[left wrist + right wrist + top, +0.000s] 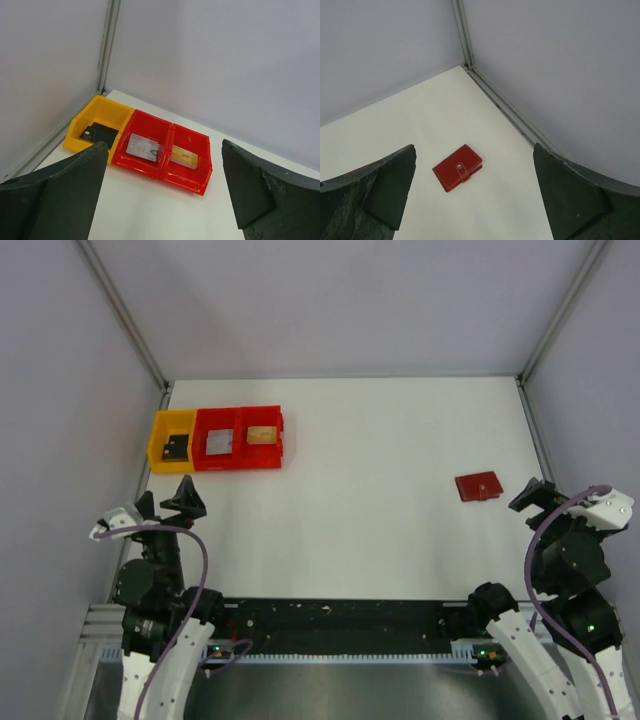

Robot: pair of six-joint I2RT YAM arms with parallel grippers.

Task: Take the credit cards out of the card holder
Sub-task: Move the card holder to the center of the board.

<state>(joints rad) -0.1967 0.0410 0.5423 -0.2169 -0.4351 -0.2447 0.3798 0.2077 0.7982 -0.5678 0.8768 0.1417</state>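
On the white bench [360,525], three bins [236,466] stand far left. The left end effector [168,502] and right end effector [474,149] are both spread wide, holding nothing. The red card holder [457,168] lies shut and flat at the right, near the right end effector, its long axis roughly left-right, snap strap up.

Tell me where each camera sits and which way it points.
Top external: above and behind the bases, looking down on the table; left arm and right arm both show.
Left wrist: on the left arm, facing the far-left corner, yellow bin and red bins; own open jaws at the edges.
Right wrist: on the right arm, facing the far-right corner and the card holder; own open jaws at the edges.
Shared: top and right wrist both show the card holder; top and left wrist the bins.
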